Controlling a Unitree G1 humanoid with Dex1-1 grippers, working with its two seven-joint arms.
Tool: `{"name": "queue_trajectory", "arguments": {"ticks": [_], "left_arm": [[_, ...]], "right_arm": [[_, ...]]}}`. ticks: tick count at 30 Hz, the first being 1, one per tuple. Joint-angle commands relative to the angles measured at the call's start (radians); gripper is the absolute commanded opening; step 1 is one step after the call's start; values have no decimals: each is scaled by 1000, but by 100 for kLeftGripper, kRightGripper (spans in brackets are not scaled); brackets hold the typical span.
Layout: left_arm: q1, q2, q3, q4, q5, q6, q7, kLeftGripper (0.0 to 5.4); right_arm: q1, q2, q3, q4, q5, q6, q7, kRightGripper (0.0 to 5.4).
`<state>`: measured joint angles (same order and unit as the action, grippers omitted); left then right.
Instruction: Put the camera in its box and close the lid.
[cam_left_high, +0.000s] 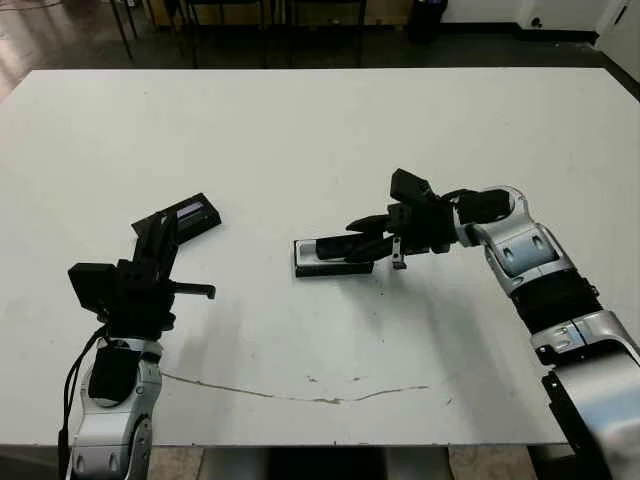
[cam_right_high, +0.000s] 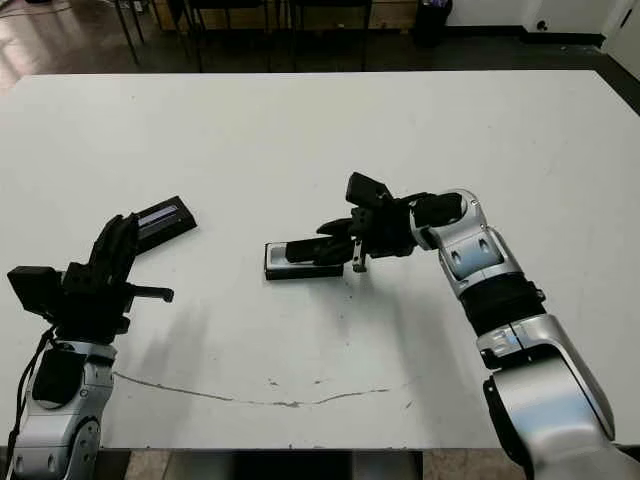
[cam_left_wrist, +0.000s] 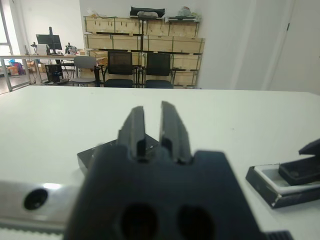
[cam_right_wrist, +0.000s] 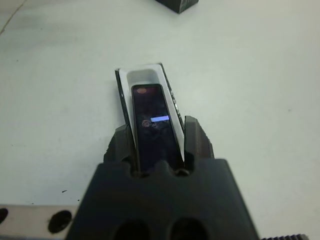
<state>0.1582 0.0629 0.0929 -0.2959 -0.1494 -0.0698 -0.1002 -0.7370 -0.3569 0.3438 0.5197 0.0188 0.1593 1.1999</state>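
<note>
A white bench (cam_left_high: 300, 130) carries a thin dark crack-like line (cam_left_high: 300, 395) near its front edge. Beyond it stand black chairs (cam_left_wrist: 120, 67) and stacked wooden crates (cam_left_wrist: 145, 32).

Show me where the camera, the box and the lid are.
camera (cam_right_wrist: 152, 125), right wrist view, middle of its glossy face.
box (cam_right_wrist: 145, 76), right wrist view, white lining at its far end.
lid (cam_right_high: 165, 219), right eye view, its pale stripe.

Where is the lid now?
In the left eye view, the lid lies flat on the table's left side, just beyond the left pincer and well left of the box.
</note>
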Motion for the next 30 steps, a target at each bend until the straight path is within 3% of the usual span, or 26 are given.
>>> {"name": "queue_trajectory", "arguments": {"ticks": [1, 21, 30], "left_arm": [[18, -3, -4, 11, 5, 19, 5, 0], [28, -10, -17, 9, 29, 11, 14, 0], [43, -19, -21, -9, 24, 18, 23, 0]], "right_arm": [[-15, 6, 14, 25, -25, -21, -6, 38], [-53, 44, 67, 8, -72, 38, 7, 38], [-74, 74, 116, 23, -112, 20, 10, 38]]}}
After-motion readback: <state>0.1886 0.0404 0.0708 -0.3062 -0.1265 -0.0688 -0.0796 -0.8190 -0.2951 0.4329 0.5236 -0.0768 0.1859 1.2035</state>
